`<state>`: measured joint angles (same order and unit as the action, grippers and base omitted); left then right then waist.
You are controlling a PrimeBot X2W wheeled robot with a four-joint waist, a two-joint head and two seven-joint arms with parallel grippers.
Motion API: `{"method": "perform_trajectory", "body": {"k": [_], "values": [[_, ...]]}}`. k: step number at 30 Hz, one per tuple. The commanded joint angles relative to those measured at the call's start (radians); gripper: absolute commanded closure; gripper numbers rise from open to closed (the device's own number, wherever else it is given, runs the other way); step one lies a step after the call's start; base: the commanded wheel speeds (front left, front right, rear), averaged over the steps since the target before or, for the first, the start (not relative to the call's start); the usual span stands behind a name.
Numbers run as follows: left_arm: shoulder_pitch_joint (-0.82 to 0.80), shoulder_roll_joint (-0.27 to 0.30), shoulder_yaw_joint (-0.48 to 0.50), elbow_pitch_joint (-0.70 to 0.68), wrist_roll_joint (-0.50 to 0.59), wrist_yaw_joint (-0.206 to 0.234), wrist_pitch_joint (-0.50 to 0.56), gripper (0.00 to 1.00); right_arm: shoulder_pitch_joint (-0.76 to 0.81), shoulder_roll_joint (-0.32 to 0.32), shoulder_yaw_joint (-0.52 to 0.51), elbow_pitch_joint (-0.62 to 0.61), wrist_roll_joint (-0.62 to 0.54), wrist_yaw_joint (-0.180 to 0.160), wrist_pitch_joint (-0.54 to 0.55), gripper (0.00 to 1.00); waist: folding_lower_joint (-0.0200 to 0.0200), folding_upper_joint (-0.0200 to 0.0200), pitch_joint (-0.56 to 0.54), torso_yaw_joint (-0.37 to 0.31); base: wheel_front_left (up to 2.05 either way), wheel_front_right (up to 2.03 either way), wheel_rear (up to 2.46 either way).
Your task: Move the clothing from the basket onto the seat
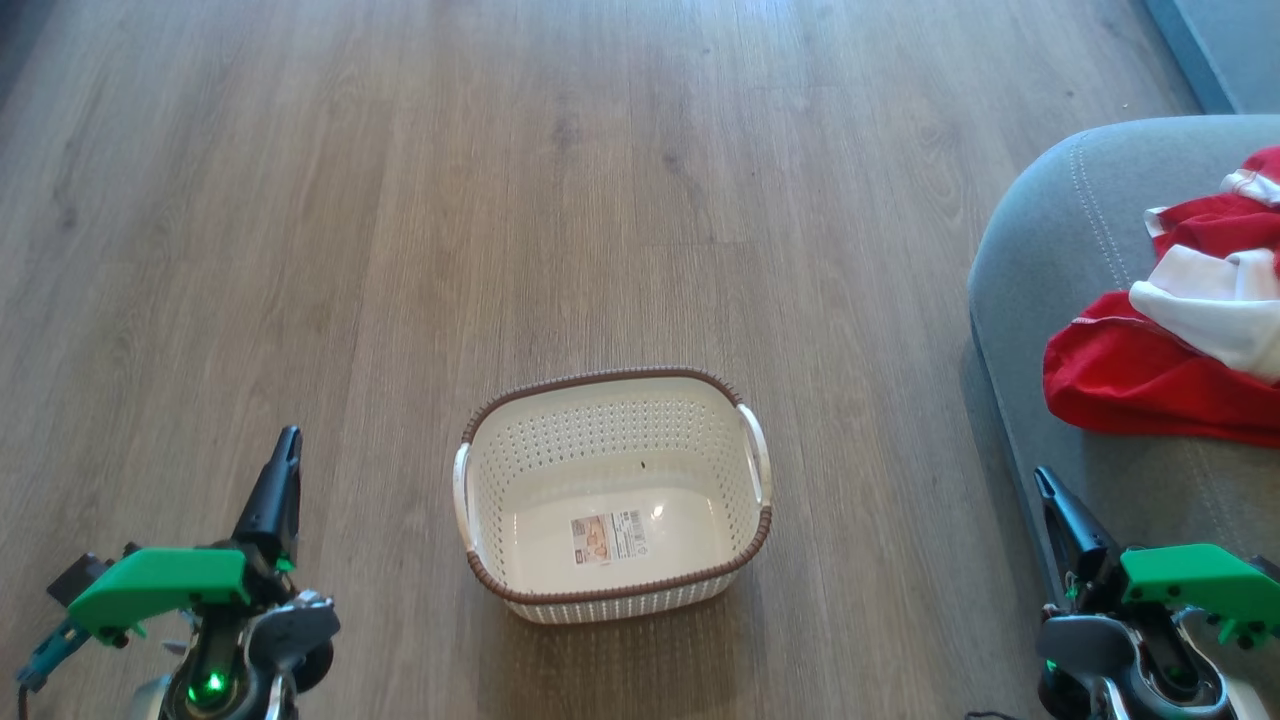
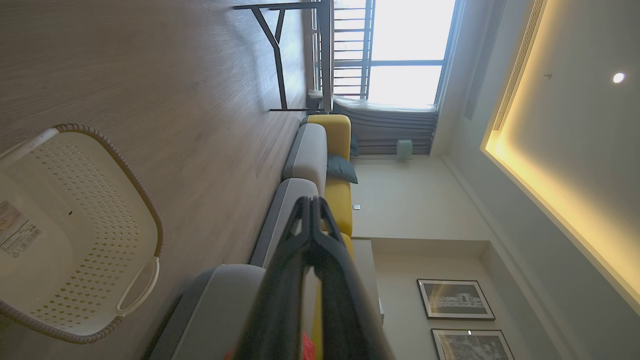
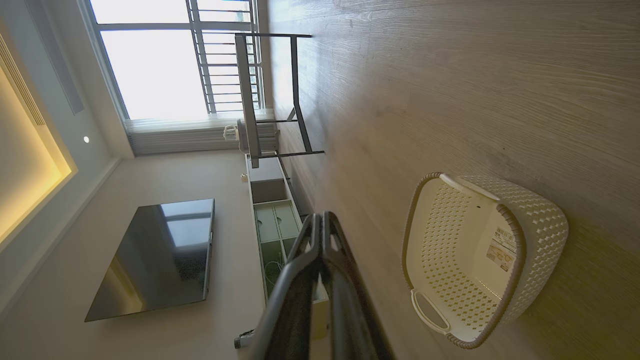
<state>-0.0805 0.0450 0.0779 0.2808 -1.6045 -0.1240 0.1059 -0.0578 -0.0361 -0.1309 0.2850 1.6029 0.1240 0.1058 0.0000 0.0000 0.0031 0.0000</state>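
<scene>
left pincer (image 1: 286, 450): pressed together, empty
right pincer (image 1: 1048, 485): pressed together, empty, just beside grey-blue upholstered seat (image 1: 1060, 230)
cream perforated plastic basket (image 1: 600, 440): empty, on wood floor (image 1: 600, 150) between both pincers
soft red-and-white clothing (image 1: 1150, 380): heaped on seat, beyond right pincer
risk: red hem near rounded edge may slide off; right pincer lifting could snag it

The wooden floor (image 1: 600, 200) takes most of the frame. On it, low in the middle, the basket (image 1: 610, 430) stands upright, with a label sticker (image 1: 608, 537) on its bottom. At the right edge is the seat (image 1: 1060, 250). On it lies the clothing (image 1: 1140, 380), crumpled red pieces with a white piece over them.
</scene>
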Motion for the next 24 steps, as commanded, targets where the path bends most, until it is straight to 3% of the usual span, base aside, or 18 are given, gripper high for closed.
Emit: {"method": "perform_trajectory", "body": {"k": [1, 24], "values": [[-0.028, 0.005, 0.036, -0.036, -0.004, -0.007, 0.008, 1.0, -0.05, -0.014, 0.017, -0.04, 0.006, 0.007, 0.007, 1.0, 0.0, 0.0, 0.0, 0.0, 0.0, 0.0, 0.0], [-0.028, 0.005, 0.036, -0.036, -0.004, -0.007, 0.008, 1.0, -0.05, -0.014, 0.017, -0.04, 0.006, 0.007, 0.007, 1.0, 0.0, 0.0, 0.0, 0.0, 0.0, 0.0, 0.0]]}}
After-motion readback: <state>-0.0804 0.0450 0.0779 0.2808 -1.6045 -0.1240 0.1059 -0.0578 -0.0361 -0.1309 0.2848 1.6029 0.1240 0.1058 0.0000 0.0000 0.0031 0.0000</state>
